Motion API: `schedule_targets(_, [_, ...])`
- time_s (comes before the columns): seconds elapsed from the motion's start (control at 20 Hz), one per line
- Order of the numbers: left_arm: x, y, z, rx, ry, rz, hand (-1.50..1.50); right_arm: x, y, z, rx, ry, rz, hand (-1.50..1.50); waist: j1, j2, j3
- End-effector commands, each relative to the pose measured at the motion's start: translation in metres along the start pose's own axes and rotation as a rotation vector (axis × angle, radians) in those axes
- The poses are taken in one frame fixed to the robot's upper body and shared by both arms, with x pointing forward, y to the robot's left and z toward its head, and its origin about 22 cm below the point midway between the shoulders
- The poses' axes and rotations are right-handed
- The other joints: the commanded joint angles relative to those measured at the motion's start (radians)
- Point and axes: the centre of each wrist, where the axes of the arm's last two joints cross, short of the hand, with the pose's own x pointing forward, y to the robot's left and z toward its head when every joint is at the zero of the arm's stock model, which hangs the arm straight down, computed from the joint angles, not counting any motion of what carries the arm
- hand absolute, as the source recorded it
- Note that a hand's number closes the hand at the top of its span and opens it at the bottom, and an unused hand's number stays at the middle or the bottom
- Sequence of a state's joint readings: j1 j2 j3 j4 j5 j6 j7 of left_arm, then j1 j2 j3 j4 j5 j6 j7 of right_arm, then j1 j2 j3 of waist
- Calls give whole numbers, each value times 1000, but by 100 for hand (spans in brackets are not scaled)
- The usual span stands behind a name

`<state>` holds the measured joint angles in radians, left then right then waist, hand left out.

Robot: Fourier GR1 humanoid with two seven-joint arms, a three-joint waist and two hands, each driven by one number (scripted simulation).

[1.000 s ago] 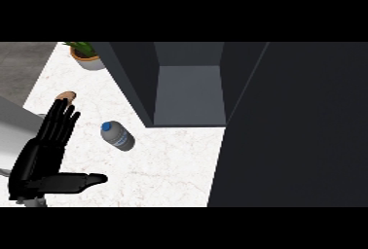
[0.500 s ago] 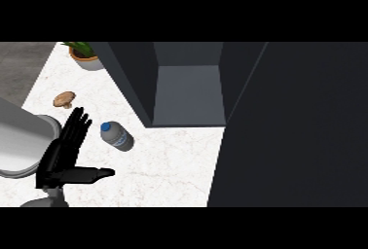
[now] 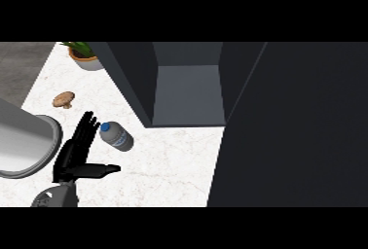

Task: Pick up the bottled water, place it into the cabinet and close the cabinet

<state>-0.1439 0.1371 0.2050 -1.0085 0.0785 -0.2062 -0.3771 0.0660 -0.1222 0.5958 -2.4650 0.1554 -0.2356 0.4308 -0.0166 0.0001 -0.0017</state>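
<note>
The water bottle (image 3: 117,137) stands upright on the white marble counter (image 3: 173,165), clear with a blue cap. My left hand (image 3: 74,154) is open just left of it, fingers straight and pointing away from me, thumb stretched out to the right below the bottle. The fingers' edge is close beside the cap; I cannot tell if they touch. The dark cabinet (image 3: 191,92) stands open behind the bottle, its grey inside bare. Its dark door (image 3: 295,126) fills the right side of the view. My right hand does not show.
A brown mushroom (image 3: 63,99) lies up-left of the hand. A potted plant (image 3: 84,54) stands at the counter's far left corner. A large grey rounded shape (image 3: 22,141) comes in from the left edge, right beside the hand.
My left hand has slid right, closing on the bottle. The grey rounded shape has not moved; the hand has uncovered more of it. The bottle has not moved.
</note>
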Motion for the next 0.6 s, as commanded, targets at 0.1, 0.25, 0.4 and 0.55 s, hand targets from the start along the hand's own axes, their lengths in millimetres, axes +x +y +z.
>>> schedule_targets(0.1, [-35, -2, 0, 5, -18, 17, -150, 19, -5, 15, -22, -46, 89, -150, -1, 1, 0])
schedule_targets(0.25, [-26, 3, -28, 28, -26, 27, -150, 19, -11, 21, -23, -31, 81, -150, -8, 2, 0])
schedule_targets(0.4, [-37, 5, -22, 10, -54, 34, -150, 10, -5, 7, -46, -47, 84, -150, 0, 3, 0])
schedule_targets(0.55, [-47, -12, -25, 37, -61, 52, -150, 18, -7, 4, -61, -70, 77, -150, -3, 4, -1])
